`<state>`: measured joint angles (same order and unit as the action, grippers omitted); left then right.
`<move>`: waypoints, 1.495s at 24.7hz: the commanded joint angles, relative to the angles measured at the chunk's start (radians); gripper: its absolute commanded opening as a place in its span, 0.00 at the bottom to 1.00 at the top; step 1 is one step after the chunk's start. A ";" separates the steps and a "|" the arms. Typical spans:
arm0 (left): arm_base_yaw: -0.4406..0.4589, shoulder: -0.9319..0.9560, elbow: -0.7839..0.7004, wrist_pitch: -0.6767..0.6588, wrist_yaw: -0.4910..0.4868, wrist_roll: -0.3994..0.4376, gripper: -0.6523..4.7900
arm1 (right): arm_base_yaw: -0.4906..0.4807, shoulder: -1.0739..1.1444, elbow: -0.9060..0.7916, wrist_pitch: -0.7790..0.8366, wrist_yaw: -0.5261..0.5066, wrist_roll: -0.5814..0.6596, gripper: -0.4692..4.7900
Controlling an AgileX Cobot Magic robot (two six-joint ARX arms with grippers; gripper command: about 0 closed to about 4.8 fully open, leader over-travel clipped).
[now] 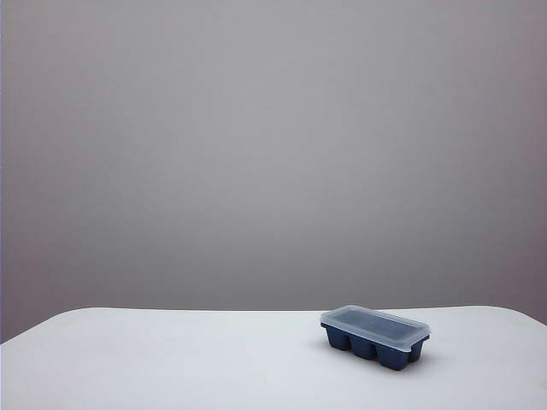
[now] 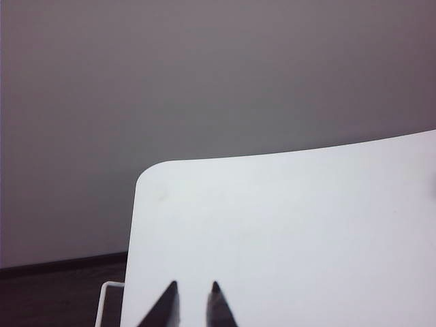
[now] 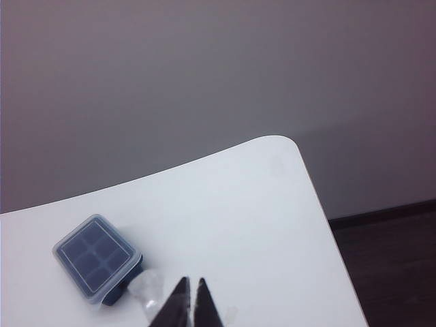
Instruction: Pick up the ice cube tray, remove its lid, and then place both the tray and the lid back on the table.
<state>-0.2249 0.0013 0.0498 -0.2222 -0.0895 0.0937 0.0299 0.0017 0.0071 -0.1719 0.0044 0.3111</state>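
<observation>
The desk (image 1: 171, 359) has a smooth, plain white top with a matt finish and soft rounded corners. The ice cube tray (image 1: 369, 348) looks like dark navy plastic, smooth, with a dull sheen on its rounded cup bottoms. Its lid (image 1: 376, 325) is thin, frosted, translucent plastic through which the dark compartments show. The left tool (image 2: 193, 291) and right tool (image 3: 191, 286) show narrow fingers of a black matt material, seemingly plastic.
</observation>
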 commanded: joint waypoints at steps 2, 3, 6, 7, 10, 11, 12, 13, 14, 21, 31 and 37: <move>0.000 0.000 0.003 0.004 -0.003 0.000 0.23 | -0.001 0.000 -0.006 0.019 0.004 0.003 0.11; 0.000 0.000 0.003 0.003 -0.004 0.000 0.23 | -0.001 0.000 -0.006 0.019 0.006 0.003 0.11; 0.000 0.000 0.003 0.002 -0.003 0.000 0.23 | -0.001 0.000 -0.006 0.018 0.004 0.003 0.11; 0.000 0.000 0.003 0.002 -0.003 0.000 0.23 | -0.001 0.000 -0.006 0.018 0.004 0.003 0.11; 0.000 -0.001 0.003 0.003 -0.003 -0.013 0.23 | -0.001 0.000 -0.006 0.019 0.002 0.003 0.11; 0.000 0.000 0.003 0.008 -0.003 -0.035 0.23 | -0.001 0.000 -0.006 0.021 -0.003 0.003 0.11; 0.000 0.000 0.003 0.025 -0.003 -0.074 0.23 | 0.000 0.000 -0.006 0.025 -0.007 0.007 0.11; 0.000 0.000 0.004 0.077 -0.004 -0.147 0.22 | 0.000 0.000 0.002 0.034 -0.021 0.126 0.07; 0.000 0.000 0.005 0.121 -0.003 -0.192 0.22 | 0.000 0.000 0.008 0.042 -0.022 0.206 0.07; 0.001 0.066 0.135 0.152 -0.004 -0.228 0.11 | -0.003 0.055 0.160 0.042 0.006 0.312 0.07; 0.001 0.522 0.436 0.295 0.109 0.171 0.19 | -0.004 0.719 0.492 0.141 -0.166 0.140 0.07; 0.000 0.829 0.520 0.460 0.503 0.198 0.19 | -0.005 1.123 0.657 0.243 -0.377 0.077 0.07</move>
<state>-0.2245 0.7887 0.5587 0.1680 0.3023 0.2886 0.0246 1.0889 0.6575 0.0319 -0.3092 0.3939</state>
